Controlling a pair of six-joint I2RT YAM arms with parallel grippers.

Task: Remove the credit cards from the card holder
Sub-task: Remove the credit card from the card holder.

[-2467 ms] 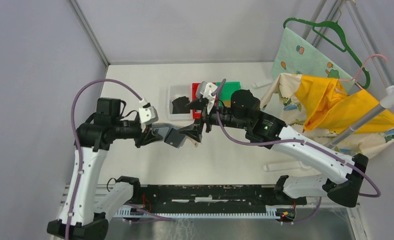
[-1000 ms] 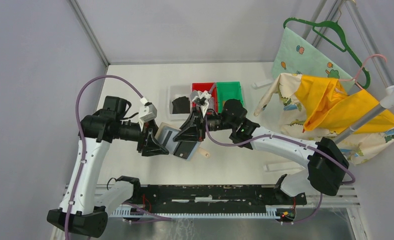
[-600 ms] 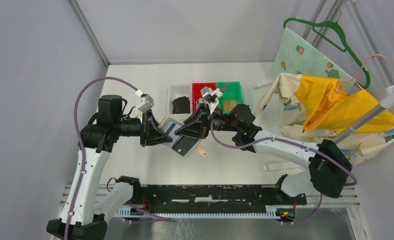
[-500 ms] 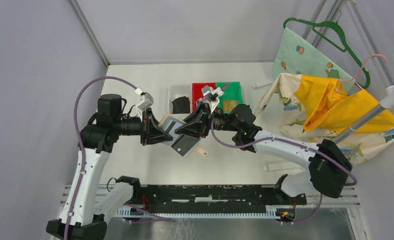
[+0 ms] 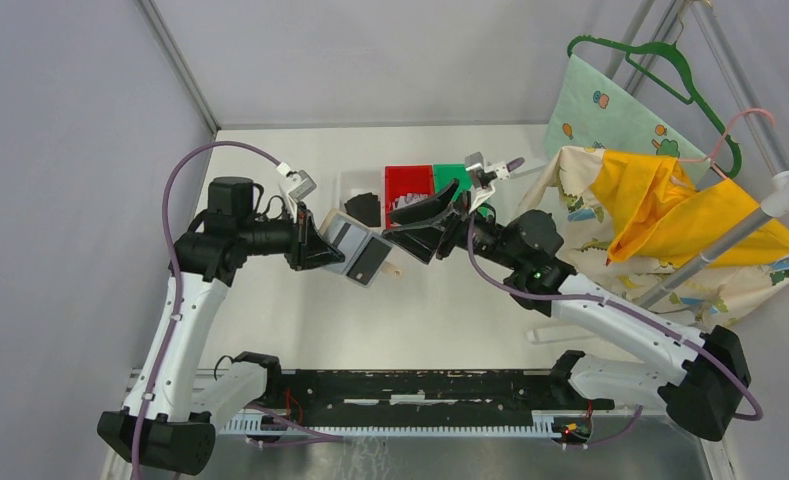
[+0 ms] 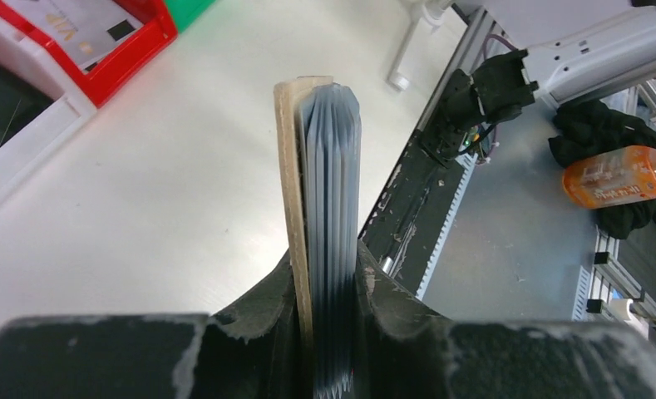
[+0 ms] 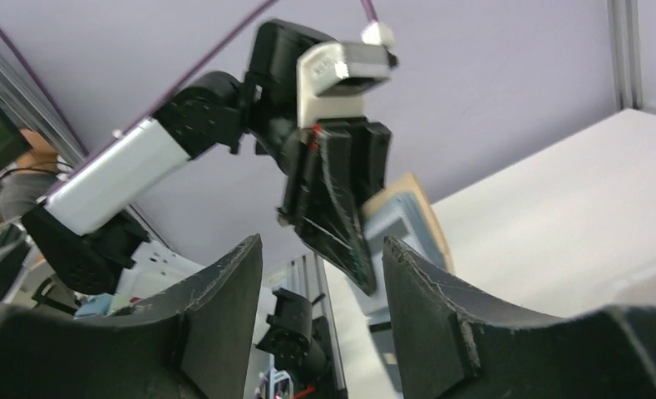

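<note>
Card holder point(image 5: 355, 245): beige cover with a stack of clear sleeves, held off the worktop point(image 5: 420, 320) between the two arms, just on the near side of the bins. A dark rectangle shows in its lower part and a small beige tab sticks out at its right edge. From the left wrist it is seen edge-on, cover on the left and sleeves fanned slightly on the right.

Left pincer point(image 5: 328, 245): clamped on the card holder's left end, one finger on the cover side and one on the sleeve side.

Right pincer point(image 5: 398, 228): fingers well apart with nothing between them, just right of the card holder and not touching it. Its own camera looks through the gap at the left pincer and the holder.

Black card point(image 5: 368, 208): lying in the white bin point(image 5: 350, 185), beyond the holder.

Silvery card point(image 6: 75, 21): flat in the red bin point(image 5: 408, 182).

Green bin point(image 5: 450, 176): touching the red bin's right side, partly hidden behind the right arm's wrist. The three bins stand in a row at mid-worktop.

Edges and room:
- A wide stretch of bare worktop runs from the holder toward the black rail point(image 5: 410, 385) at the near edge.
- More bare surface lies behind the bins up to the back wall.
- The grey side wall point(image 5: 70, 150) stands close to the left arm's elbow.
- On the right, a yellow cloth point(image 5: 670, 215) and patterned fabric hang on a pink hanger by a green one point(image 5: 670, 65), well apart from the holder.
</note>
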